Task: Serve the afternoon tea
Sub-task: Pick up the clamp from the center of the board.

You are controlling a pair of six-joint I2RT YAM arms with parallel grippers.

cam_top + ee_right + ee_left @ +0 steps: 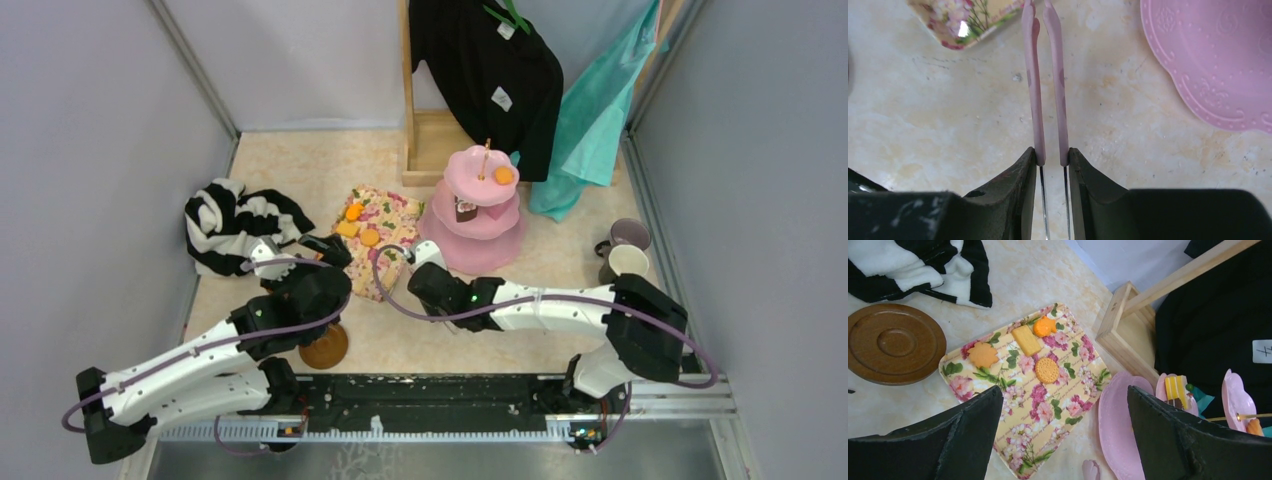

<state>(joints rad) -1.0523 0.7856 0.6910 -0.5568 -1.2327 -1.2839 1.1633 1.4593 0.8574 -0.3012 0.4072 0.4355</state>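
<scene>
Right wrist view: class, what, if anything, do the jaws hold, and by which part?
The right gripper pinches pink-tipped metal tongs where the pink tips meet the thin metal arms. The left gripper holds nothing.

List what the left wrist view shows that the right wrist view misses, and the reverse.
Left wrist only: a brown saucer, the striped garment, four pastries on the floral tray, the wooden frame and the cake stand's upper tiers.
Right wrist only: pink tongs pinched between the right gripper's jaws.
Both: a corner of the floral tray, the cake stand's bottom plate and the marble tabletop. A pink tip at the left wrist view's bottom edge may be the tongs.
</scene>
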